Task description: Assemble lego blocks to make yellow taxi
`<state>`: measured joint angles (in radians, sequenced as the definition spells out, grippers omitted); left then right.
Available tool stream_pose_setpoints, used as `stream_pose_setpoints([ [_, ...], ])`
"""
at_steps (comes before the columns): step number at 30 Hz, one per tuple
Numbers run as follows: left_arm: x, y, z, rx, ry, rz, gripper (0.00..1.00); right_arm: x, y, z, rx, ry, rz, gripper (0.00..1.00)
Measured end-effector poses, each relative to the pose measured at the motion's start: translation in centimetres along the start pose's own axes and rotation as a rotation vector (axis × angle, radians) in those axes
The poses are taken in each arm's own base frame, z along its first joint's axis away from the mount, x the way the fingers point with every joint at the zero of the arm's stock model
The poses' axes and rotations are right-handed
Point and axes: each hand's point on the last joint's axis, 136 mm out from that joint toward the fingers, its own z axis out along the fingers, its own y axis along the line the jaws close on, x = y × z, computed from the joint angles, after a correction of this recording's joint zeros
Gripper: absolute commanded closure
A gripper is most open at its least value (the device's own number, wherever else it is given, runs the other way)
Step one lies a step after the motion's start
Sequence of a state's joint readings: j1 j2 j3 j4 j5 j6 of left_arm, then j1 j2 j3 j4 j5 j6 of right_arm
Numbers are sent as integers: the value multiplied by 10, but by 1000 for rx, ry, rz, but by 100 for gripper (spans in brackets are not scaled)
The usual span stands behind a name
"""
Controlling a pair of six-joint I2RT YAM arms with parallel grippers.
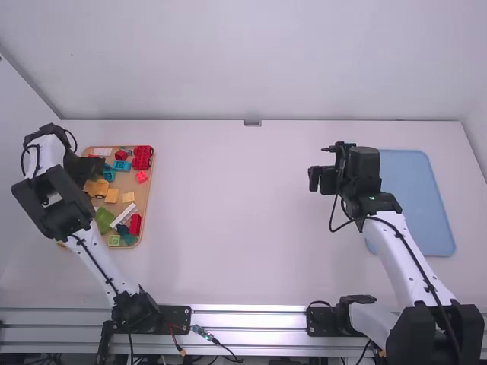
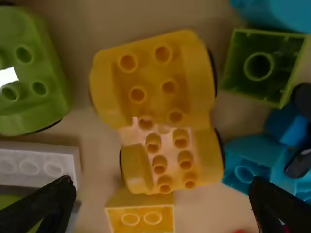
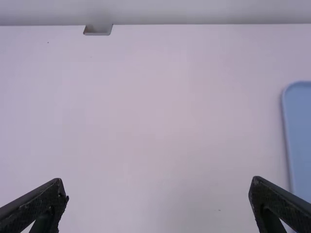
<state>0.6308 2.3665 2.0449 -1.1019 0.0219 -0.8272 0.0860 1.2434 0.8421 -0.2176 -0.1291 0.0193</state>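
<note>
Your left gripper, wide open and empty, hangs over the wooden tray, nearer than your right to its yellow car base, whose length runs roughly crosswise to the line joining those fingertips.

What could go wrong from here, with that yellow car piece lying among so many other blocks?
The left gripper is open wide, with the white brick by one finger and turquoise blocks near the other, so closing might catch or shove a neighbor. Also, the yellow wheeled base sits right up against a small yellow block, which could get dragged along.
</note>
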Motion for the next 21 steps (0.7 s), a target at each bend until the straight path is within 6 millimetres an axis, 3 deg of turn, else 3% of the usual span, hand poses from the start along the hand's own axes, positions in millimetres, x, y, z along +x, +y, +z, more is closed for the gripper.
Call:
stream_pose_setpoints([
  [21,5,6,20,-42,37,-42,12,0,0,0,0,0,1,1],
])
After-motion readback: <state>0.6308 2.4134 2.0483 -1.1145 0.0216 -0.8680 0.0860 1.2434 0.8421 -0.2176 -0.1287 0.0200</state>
